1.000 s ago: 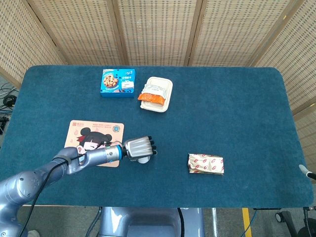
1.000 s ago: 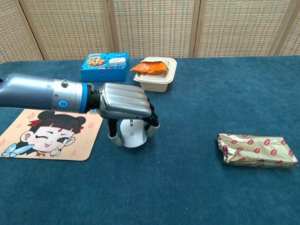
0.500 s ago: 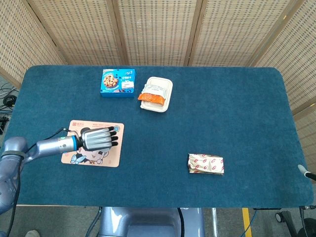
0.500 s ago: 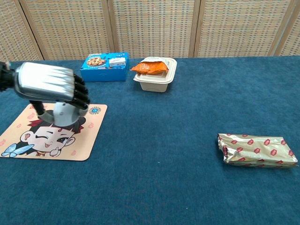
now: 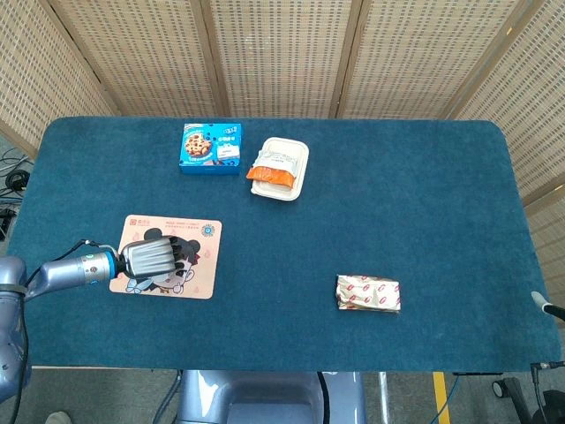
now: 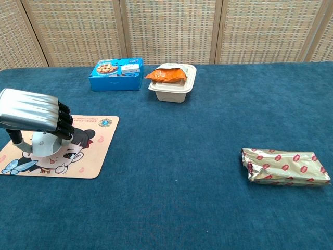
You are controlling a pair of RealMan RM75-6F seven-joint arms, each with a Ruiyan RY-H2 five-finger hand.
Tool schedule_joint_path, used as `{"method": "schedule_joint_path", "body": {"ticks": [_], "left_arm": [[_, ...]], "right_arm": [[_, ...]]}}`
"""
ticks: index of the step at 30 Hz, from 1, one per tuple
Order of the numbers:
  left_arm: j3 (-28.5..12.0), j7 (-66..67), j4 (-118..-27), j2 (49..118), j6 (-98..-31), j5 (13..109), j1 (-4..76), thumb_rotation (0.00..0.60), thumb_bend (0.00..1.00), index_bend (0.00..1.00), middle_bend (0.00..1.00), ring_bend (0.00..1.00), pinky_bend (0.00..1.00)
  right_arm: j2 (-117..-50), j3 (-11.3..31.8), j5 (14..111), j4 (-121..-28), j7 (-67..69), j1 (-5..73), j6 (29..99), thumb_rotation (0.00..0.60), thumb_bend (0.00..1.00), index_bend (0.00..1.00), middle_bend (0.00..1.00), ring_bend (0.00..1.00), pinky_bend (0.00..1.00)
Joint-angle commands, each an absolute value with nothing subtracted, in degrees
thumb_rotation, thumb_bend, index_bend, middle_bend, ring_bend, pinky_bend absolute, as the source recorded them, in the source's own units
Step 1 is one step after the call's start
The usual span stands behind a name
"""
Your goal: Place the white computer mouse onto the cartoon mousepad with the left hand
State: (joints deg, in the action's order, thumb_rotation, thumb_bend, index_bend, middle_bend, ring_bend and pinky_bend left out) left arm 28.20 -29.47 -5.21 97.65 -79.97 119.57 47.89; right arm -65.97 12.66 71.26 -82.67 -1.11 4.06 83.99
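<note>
My left hand (image 5: 152,257) (image 6: 32,111) is over the cartoon mousepad (image 5: 199,266) (image 6: 91,152), fingers curled down around the white computer mouse (image 6: 45,144). In the chest view the mouse sits low under the palm, at or just above the pad's cartoon face; whether it touches the pad I cannot tell. From the head view the hand hides the mouse. A fingertip of the right hand shows at the head view's right edge.
A blue cookie box (image 5: 211,147) (image 6: 118,74) and an open beige tray with an orange packet (image 5: 280,169) (image 6: 173,81) lie at the back. A gold foil snack pack (image 5: 367,293) (image 6: 285,166) lies to the right on the blue table cloth (image 5: 415,203).
The left hand has carried the mouse leftward from the bare cloth onto the mousepad, then further left and lower over the pad.
</note>
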Motion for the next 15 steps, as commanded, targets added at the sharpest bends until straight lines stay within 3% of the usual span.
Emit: {"method": "schedule_joint_path", "body": {"ticks": [1,6,8,12,15], "left_arm": [[28.3,-29.4,-5.1,97.9,-79.2,119.4,48.2,0.600,0.17,0.64,0.50,0.46,0.39],[28.7,-29.2,-5.1,98.3,-77.9,119.5,48.6,0.600,0.13,0.61,0.44,0.44,0.39],[28.9,-29.0,-5.0,98.4,-76.7,119.5,48.8,0.600,0.13,0.51,0.32,0.36,0.39],[29.1,-27.9,-5.1,98.4,-75.7,119.5,49.0,0.600,0.10,0.22,0.06,0.16,0.35],[29.1,-27.4,-5.2,98.4,-75.5,119.4,49.1,0.600,0.08,0.09,0.00,0.10,0.32]], "right_arm": [[-66.0,12.7,71.1,-82.5,-0.9,4.1,83.9,0.600,0.00,0.00,0.00,0.00,0.00],[-65.9,12.9,71.0,-82.5,-0.5,4.0,84.1,0.600,0.00,0.00,0.00,0.00,0.00],[-65.8,12.9,71.0,-82.5,-0.4,3.9,84.1,0.600,0.00,0.00,0.00,0.00,0.00],[-65.7,12.9,71.1,-82.6,-0.1,3.8,84.2,0.600,0.00,0.00,0.00,0.00,0.00],[-65.5,12.9,71.3,-82.8,0.1,3.7,84.5,0.600,0.00,0.00,0.00,0.00,0.00]]}}
